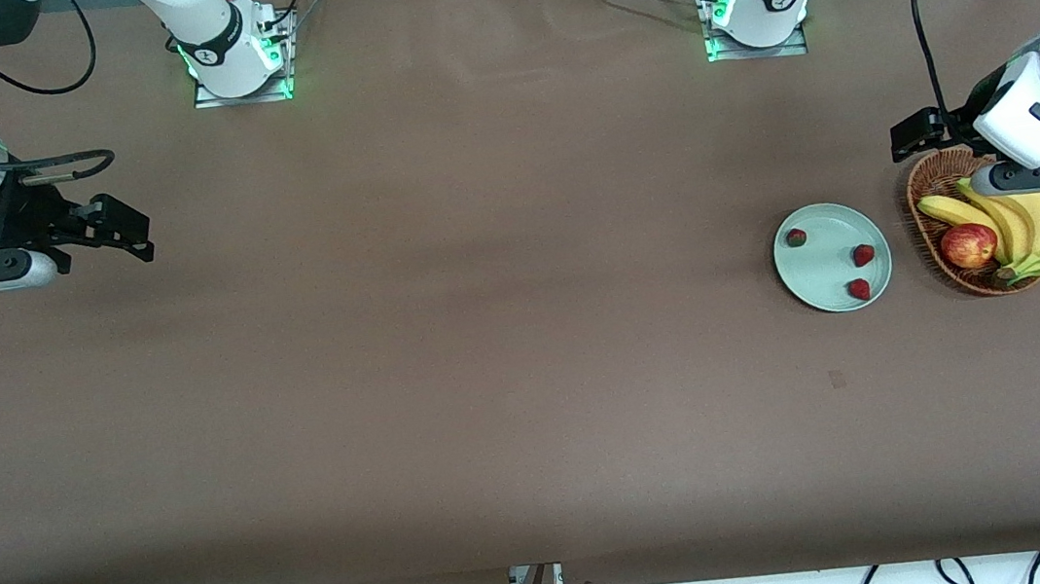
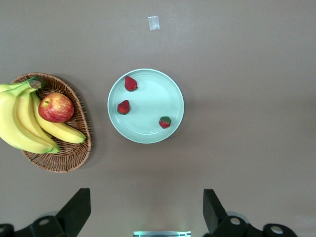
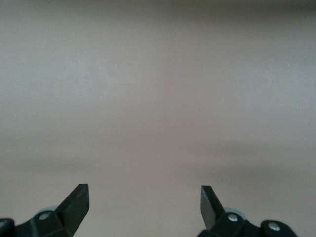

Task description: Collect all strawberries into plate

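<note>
Three strawberries (image 1: 797, 237) (image 1: 862, 255) (image 1: 860, 289) lie apart from each other in the pale mint-green plate (image 1: 825, 262), toward the left arm's end of the table. The left wrist view shows the same berries (image 2: 131, 83) (image 2: 123, 106) (image 2: 165, 122) in the plate (image 2: 148, 98). My left gripper (image 1: 915, 134) (image 2: 146, 197) is open and empty, up in the air over the table by the basket's rim. My right gripper (image 1: 126, 229) (image 3: 144, 195) is open and empty, over bare table at the right arm's end, and waits.
A brown wicker basket (image 1: 929, 187) (image 2: 74, 153) stands beside the plate, holding a red apple (image 1: 968, 246) (image 2: 56, 107) and a bunch of bananas (image 1: 1036, 223) (image 2: 19, 123). A small mark (image 1: 836, 379) (image 2: 154, 22) lies on the brown table nearer the front camera than the plate.
</note>
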